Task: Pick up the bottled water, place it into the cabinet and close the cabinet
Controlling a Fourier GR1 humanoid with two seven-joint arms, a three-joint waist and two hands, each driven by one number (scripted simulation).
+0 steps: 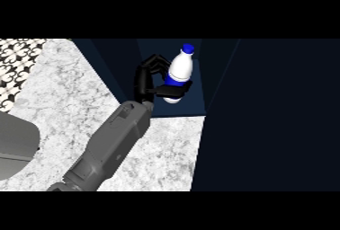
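The water bottle (181, 69) is white with a blue cap and a blue label band. It leans slightly right, cap pointing away from me, inside the dark opening of the cabinet (192, 105). My left hand (149, 76) is shut on it: fingers curl round its left side and the thumb wraps its lower end, the base showing beneath. The grey forearm (109, 143) runs up from the lower left edge. I cannot see whether the bottle rests on the cabinet floor. My right hand does not show.
A wide dark panel (279, 112), apparently the cabinet's open door, fills the right side. The marble counter (60, 94) lies left and below the opening, with patterned tiles (20, 58) at the top left. A grey rounded shape (16, 143) sits at the left edge.
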